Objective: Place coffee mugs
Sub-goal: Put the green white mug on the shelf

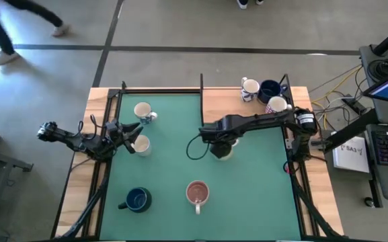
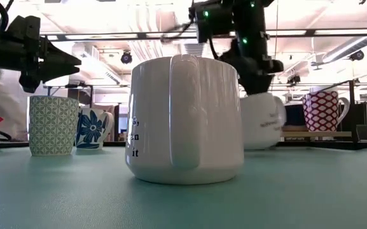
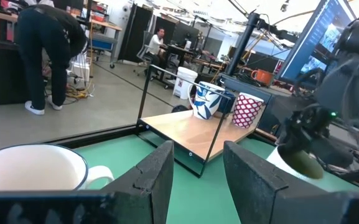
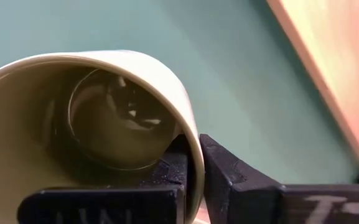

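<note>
Our right tool (image 1: 222,146) is clenched on a cream mug's (image 4: 86,124) rim, mug hanging directly beneath it, just above mid-tabletop (image 1: 173,168). Our left tool (image 1: 132,134) waits released between two white mugs (image 1: 143,111).

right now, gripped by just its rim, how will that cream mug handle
The cream mug looks rigid and glazed, so probably slippery. The right gripper pinches only one wall, fingers inside and outside, so it may swing or slip. Ceramic likely chips if dropped.

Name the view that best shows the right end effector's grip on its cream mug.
Right wrist view: end effector pinches the cream ceramic mug's rim. High view: arm hides it. Low view: mug's side. Left wrist: partly.
</note>
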Controlling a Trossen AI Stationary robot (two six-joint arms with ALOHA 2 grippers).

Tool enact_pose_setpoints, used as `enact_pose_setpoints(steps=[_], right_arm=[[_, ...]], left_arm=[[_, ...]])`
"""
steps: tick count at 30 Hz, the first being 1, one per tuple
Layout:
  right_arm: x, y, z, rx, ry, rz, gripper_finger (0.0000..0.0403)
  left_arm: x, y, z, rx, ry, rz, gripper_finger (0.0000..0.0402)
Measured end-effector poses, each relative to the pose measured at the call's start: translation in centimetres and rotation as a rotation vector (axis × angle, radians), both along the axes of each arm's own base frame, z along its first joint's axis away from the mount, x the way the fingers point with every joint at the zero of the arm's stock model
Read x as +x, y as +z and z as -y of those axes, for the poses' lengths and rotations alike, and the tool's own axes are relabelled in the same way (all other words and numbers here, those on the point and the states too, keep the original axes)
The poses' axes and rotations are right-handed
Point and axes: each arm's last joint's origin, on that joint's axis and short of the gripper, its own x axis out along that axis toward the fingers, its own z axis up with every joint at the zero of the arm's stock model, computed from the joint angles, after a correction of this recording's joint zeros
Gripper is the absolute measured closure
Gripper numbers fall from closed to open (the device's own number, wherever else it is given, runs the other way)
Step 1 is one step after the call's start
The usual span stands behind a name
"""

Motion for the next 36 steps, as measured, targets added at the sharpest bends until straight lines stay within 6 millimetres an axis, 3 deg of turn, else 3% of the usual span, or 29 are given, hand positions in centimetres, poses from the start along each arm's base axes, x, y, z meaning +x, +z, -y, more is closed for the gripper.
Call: enact_pose_setpoints(steps=[10,22,30,36], right_arm=[[0.6,-0.3,0.2,-0.001,0.036,0.033,0.0351],[0.6,0.2,0.1,0.037,0.176,0.031,0.035],[0.6,0.3,0.0,0.062,0.224,0.031,0.039],[0.5,0.7,-0.1,0.1,0.273,0.041,0.0364]], left_arm=[[0.0,0.0,0.0,0.0,0.0,0.0,0.0278],[0.0,0.0,0.0,0.0,0.0,0.0,0.0278],[0.0,0.0,0.0,0.0,0.0,0.0,0.0278],[0.0,0.0,0.0,0.0,0.0,0.0,0.0278]])
